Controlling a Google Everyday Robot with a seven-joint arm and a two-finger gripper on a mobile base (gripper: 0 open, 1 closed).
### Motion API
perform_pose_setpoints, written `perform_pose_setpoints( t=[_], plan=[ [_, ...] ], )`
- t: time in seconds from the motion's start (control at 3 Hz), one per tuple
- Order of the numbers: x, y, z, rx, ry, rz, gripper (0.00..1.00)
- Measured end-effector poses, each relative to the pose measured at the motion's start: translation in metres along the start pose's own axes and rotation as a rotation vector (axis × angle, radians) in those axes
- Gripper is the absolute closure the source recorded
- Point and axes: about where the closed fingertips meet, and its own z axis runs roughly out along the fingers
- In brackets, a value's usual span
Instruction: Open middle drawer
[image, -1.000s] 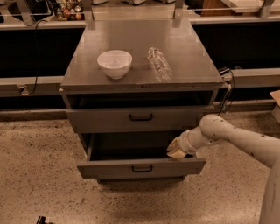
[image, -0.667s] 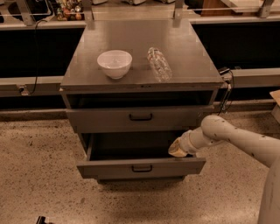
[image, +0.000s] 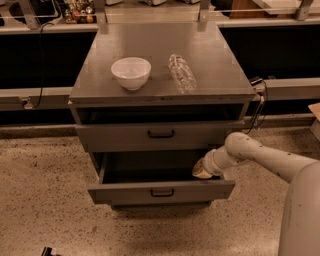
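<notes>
The middle drawer (image: 125, 194) is a grey metal drawer with a low flat front and a small black handle (image: 161, 192). It stands pulled out from the cabinet (image: 220, 85), and its dark inside shows behind the front. My gripper (image: 202, 172) is at the drawer's right end, just above and behind the front's top edge, at the end of my white arm (image: 265, 157) coming in from the right. The taller drawer front (image: 110, 136) above it is pushed in.
A white bowl (image: 131, 71) and a clear plastic bottle (image: 182, 73) lying on its side rest on the cabinet top. A low rail and dark counters run behind the cabinet. A cable (image: 259, 107) hangs at its right. The floor is speckled.
</notes>
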Motion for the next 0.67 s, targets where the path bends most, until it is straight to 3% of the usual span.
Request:
perform_pose_setpoints(
  t=[0.33, 0.67],
  plan=[
    [0.0116, -0.0042, 0.0066, 0.0, 0.014, -0.023, 1.0],
    [0.0215, -0.0011, 0.016, -0.047, 0.022, -0.034, 1.0]
  ],
)
